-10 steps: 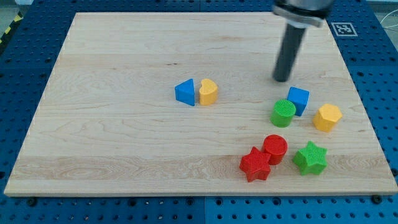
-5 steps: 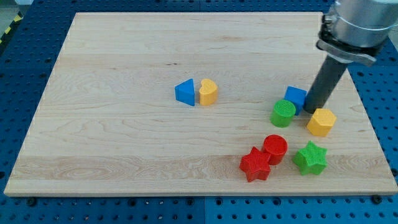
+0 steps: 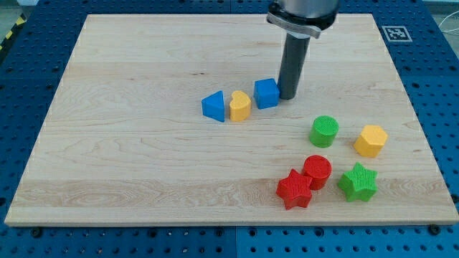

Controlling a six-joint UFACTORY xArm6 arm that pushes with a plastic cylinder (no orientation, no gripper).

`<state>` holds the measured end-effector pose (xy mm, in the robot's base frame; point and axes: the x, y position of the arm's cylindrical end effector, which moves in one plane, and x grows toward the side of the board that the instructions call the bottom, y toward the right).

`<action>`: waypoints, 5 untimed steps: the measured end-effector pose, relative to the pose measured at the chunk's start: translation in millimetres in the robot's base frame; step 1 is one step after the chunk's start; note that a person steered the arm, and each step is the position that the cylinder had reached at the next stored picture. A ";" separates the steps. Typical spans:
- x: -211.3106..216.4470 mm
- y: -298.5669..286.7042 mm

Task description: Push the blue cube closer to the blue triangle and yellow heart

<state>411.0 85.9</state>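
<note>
The blue cube (image 3: pixel 266 93) sits near the board's middle, just right of the yellow heart (image 3: pixel 240 106), with a small gap between them. The blue triangle (image 3: pixel 213 107) stands just left of the heart. My tip (image 3: pixel 287 97) rests on the board against the cube's right side. The dark rod rises from it toward the view's top.
A green cylinder (image 3: pixel 324 132) and a yellow hexagon (image 3: pixel 373 140) lie at the right. Below them are a red cylinder (image 3: pixel 317 171), a red star (image 3: pixel 295 190) and a green star (image 3: pixel 358 181). The wooden board (image 3: pixel 129 179) ends at a blue pegboard.
My tip went from the cube's right side at the view's right and swept left, pushing the blue cube away from the green cylinder to beside the yellow heart.
</note>
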 end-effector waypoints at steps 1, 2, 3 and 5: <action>4.3 0.8; 16.4 5.1; 20.0 4.1; 9.0 -2.0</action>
<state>419.9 83.9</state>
